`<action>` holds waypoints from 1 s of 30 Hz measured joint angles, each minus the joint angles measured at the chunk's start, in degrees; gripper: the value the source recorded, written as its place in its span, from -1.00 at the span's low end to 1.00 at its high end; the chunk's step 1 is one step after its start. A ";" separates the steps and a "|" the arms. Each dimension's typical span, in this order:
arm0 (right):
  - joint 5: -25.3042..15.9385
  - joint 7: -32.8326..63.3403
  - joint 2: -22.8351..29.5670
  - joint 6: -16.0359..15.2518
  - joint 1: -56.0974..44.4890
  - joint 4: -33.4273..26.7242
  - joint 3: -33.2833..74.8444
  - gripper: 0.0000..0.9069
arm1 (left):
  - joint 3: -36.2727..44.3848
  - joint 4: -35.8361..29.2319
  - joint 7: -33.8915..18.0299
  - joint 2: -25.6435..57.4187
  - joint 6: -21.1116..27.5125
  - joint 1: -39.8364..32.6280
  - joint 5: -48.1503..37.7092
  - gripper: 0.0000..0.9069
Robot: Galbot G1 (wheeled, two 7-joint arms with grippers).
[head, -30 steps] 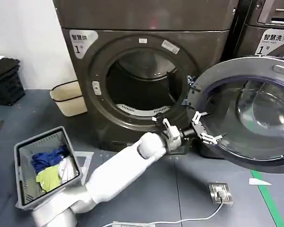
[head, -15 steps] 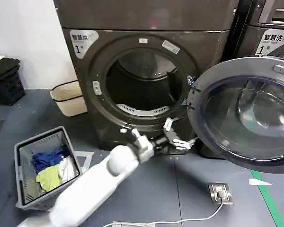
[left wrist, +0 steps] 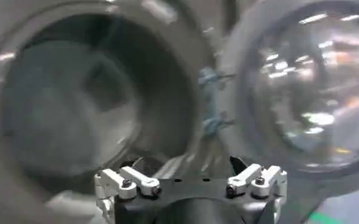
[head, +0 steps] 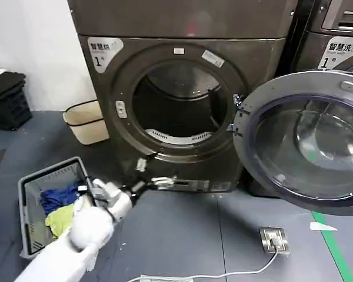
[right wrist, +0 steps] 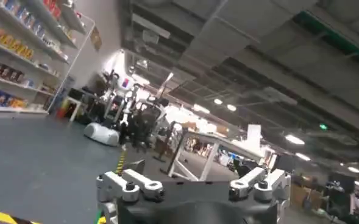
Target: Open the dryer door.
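Note:
The dryer (head: 182,23) stands dark bronze-grey with a white "1" label (head: 103,50) at its corner. Its round drum mouth (head: 179,103) gapes. The dryer door (head: 306,138) is swung wide to the right, inner face with the clear bowl toward me. My left gripper (head: 155,174) hangs open and empty low in front of the machine's base, left of the door and apart from it. In the left wrist view the left gripper (left wrist: 191,178) faces the drum mouth (left wrist: 100,103) and the dryer door (left wrist: 301,85). My right gripper (right wrist: 191,182) stands open, pointing into the room.
A grey basket (head: 47,173) with blue and yellow clothes sits on the floor at the lower left, close by my left arm. A beige bin (head: 85,120) and black crates (head: 6,100) stand left of the dryer. A second machine (head: 335,35) is behind the door. A socket box (head: 275,239) lies on the floor.
My left arm has drawn back from the door's lower edge, leftward and down toward the basket. The door has stayed swung open.

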 joint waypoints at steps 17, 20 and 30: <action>0.85 -0.62 -1.95 -2.36 2.24 1.51 -3.88 1.00 | -23.80 -6.73 -18.24 5.53 14.77 15.84 -17.90 1.00; 1.08 -1.03 -2.27 -2.68 2.59 1.72 -4.63 1.00 | -26.53 -6.78 -23.23 6.86 19.03 16.12 -22.27 1.00; 2.72 -2.61 -2.75 -3.65 3.18 2.66 -6.41 1.00 | -33.10 -4.22 -38.10 12.18 30.22 15.61 -41.11 1.00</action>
